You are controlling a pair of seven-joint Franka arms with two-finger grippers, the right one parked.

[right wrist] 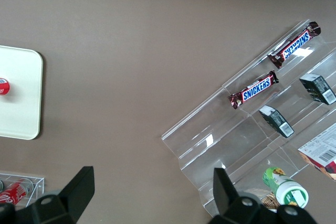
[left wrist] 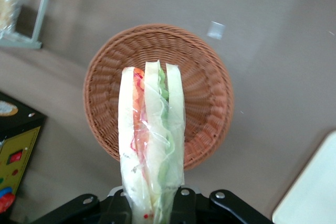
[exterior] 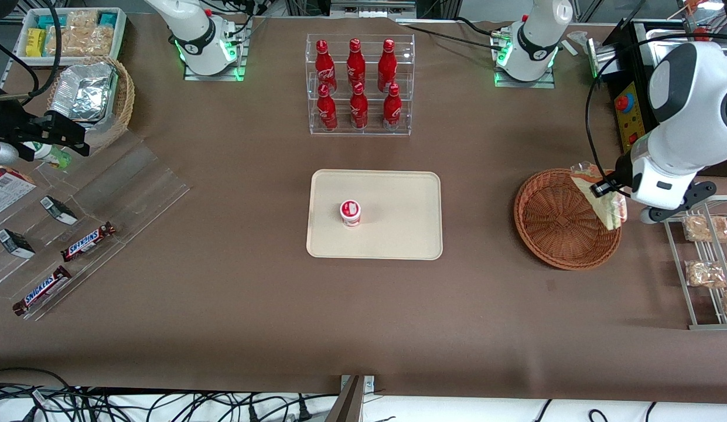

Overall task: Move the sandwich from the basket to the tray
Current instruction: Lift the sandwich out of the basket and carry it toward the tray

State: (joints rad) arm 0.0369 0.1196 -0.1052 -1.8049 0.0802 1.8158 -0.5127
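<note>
A: Nearest the front camera lies the bare brown counter (exterior: 363, 328); what does the pincer (left wrist: 152, 211) hold?
B: It is clamped on the wrapped sandwich (left wrist: 151, 140), which hangs above the basket (exterior: 550, 234), over its rim toward the working arm's end.
A: And the tray (exterior: 398, 234)?
B: It sits mid-counter, well apart from the basket, carrying one small red-and-white cup (exterior: 350, 213).

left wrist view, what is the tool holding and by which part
The tool holds the wrapped sandwich by one end, clamped across its bread faces, lifted above the basket.
</note>
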